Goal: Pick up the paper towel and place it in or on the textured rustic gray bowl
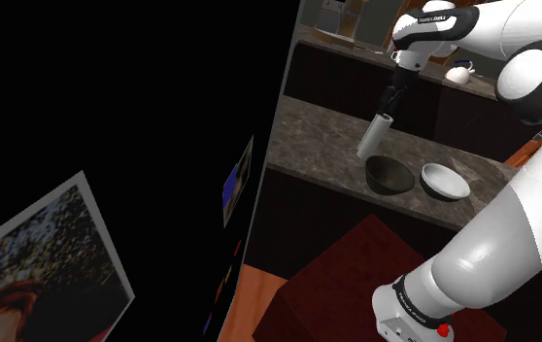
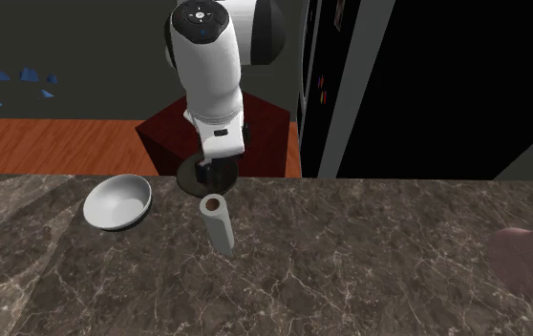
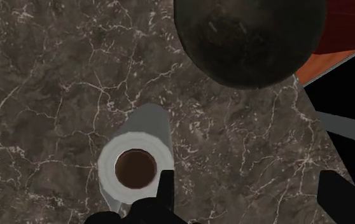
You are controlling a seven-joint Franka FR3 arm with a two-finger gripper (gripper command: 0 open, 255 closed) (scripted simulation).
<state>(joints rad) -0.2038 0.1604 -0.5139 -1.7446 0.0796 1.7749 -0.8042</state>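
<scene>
The paper towel (image 1: 375, 134) is a white roll with a brown core, standing upright on the dark marble counter (image 1: 308, 146). My gripper (image 1: 395, 97) hangs just above its top end, open and holding nothing. In the wrist view the roll (image 3: 135, 168) sits just outside one finger (image 3: 163, 191), not between the two; the gripper (image 3: 249, 197) has bare counter in its gap. The dark, rough-textured bowl (image 3: 249, 38) lies beyond the roll, near the counter's edge. It appears beside the roll (image 1: 389, 175) in the shoulder view and behind the roll (image 2: 219, 221), partly hidden by my arm, in the second exterior view.
A smooth white bowl (image 1: 445, 182) sits next to the dark bowl, also seen as the white bowl (image 2: 117, 202). A white teapot (image 1: 458, 73) stands on a farther counter. A pink object (image 2: 532, 253) lies at the counter's end. A tall dark panel (image 1: 259, 175) borders a black area.
</scene>
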